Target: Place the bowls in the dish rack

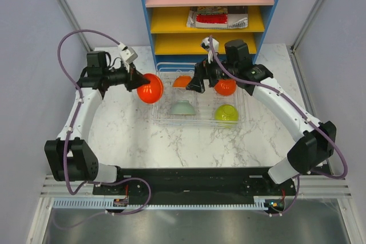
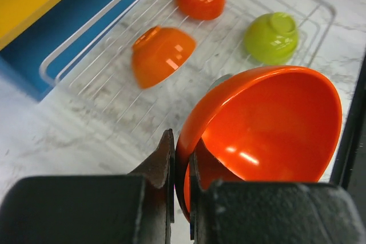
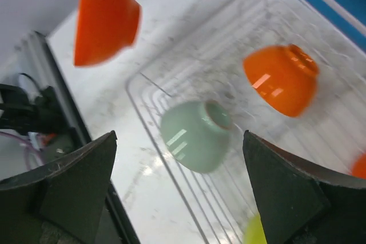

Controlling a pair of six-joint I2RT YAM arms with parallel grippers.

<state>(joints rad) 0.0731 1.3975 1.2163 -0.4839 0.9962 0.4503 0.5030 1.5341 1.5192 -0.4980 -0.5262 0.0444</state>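
Rim of red bowl (image 2: 269,124) pinched by left gripper (image 2: 180,164) (at rack (image 1: 160,115) edge) | right gripper (image 3: 177,141) wide, empty

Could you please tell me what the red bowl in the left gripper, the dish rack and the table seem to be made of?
Red bowl: probably plastic, glossy, with sharp highlights and a thin rim.
Dish rack: thin white wires, perhaps coated metal, over a clear tray, likely plastic.
Table: white with grey veins, marble or a lookalike.
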